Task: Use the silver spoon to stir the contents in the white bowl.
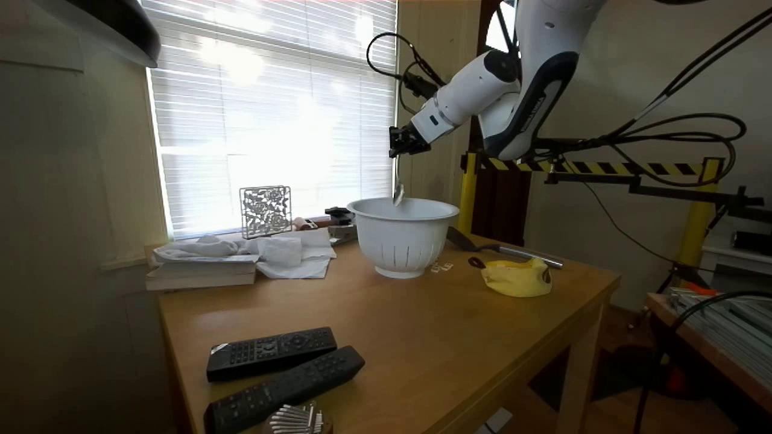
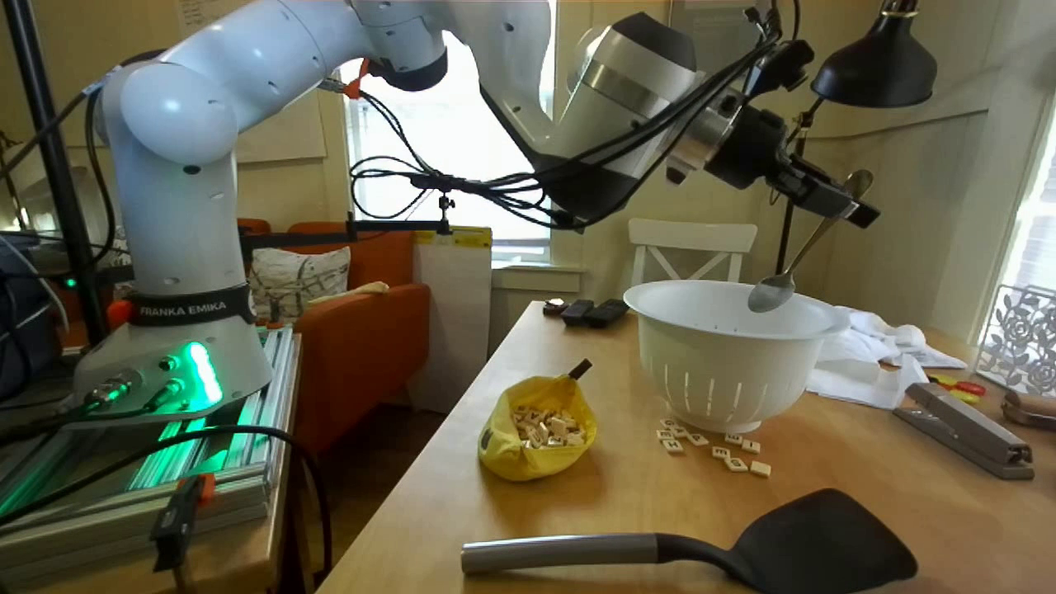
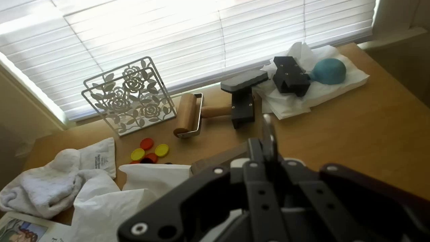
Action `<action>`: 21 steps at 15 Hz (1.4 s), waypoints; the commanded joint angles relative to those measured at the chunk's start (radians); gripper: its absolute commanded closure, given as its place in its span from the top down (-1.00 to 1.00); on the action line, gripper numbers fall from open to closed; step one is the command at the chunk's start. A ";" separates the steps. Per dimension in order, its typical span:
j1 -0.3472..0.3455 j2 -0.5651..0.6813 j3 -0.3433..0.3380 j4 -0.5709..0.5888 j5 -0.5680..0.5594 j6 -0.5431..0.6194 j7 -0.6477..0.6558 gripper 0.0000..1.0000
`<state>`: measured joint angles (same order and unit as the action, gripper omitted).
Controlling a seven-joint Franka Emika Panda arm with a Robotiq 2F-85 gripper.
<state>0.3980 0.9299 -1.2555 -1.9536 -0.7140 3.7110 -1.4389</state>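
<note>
The silver spoon (image 2: pixel 773 292) hangs from the tool (image 2: pixel 854 210), whose jaws stand together, clamped on its handle. It slants down from the tool, oval end lowest, to the mouth of the white bowl (image 2: pixel 726 379), upright on the counter (image 1: pixel 410 337) beneath the tool. In both exterior views that end falls within the outline of the flared rim; whether it touches the bowl cannot be told, and the bowl's bottom is hidden. The wrist view gives only a shiny sliver of spoon at the tool's tip, and the tool itself covers much of what lies below it.

Loose letter tiles (image 2: pixel 734 465) lie by the bowl's foot, below the tool. Down from the tool, toward the arm's base (image 2: pixel 169 351), sits a yellow bag (image 2: pixel 511 462), seen from there to hold more tiles. Also below the tool, in an exterior view, the bowl stands before part of a black spatula (image 1: pixel 461 240). Two black remote controls (image 1: pixel 271 351) lie lower than the tool, well apart from it. Ahead of the tool, the wrist view shows a wooden roller (image 3: pixel 186 114) and, only there, a teal round thing (image 3: pixel 329 71) on white paper (image 3: pixel 285 106).
</note>
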 commanded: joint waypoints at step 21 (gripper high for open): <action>-0.062 0.162 0.231 -0.149 0.446 0.186 -0.672 -0.95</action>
<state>0.3442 1.1152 -1.0510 -2.0669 -0.2815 3.8955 -2.0262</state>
